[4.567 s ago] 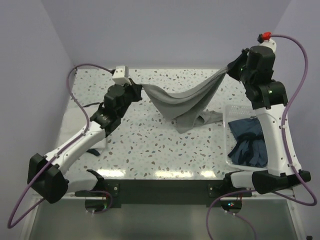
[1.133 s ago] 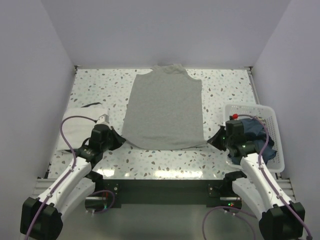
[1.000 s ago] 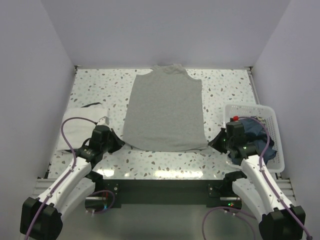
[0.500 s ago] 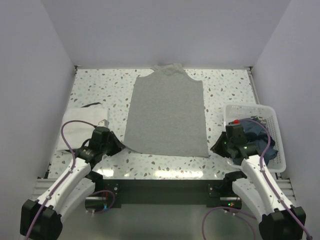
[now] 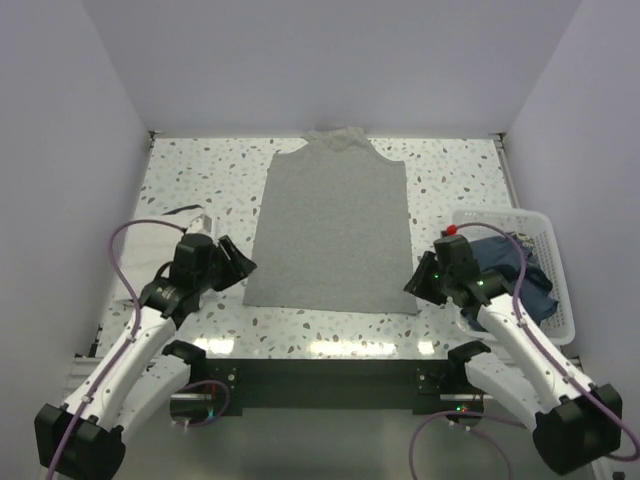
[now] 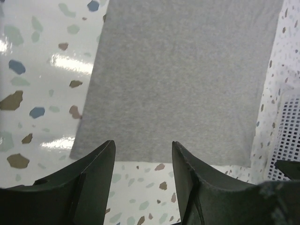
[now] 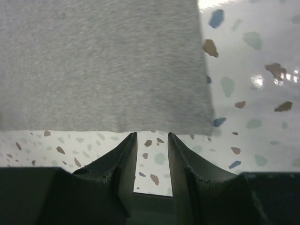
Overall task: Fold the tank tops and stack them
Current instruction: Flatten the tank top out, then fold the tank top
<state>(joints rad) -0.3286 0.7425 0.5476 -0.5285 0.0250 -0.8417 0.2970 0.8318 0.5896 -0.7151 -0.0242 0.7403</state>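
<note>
Grey tank top lies flat mid-desk, neck at the far edge. Left gripper jaws spread wide, right gripper jaws barely apart, both empty by its near corners. Lattice basket of dark blue clothes crowds the right edge.

Empty, parted right gripper just off hem of grey tank top

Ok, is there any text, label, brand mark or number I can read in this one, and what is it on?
No readable text in any view.
The grey tank top is plain: no print or tag shows.
The white basket and the dark clothes in it show no label.
The left claw and the right claw show no marking.
</note>
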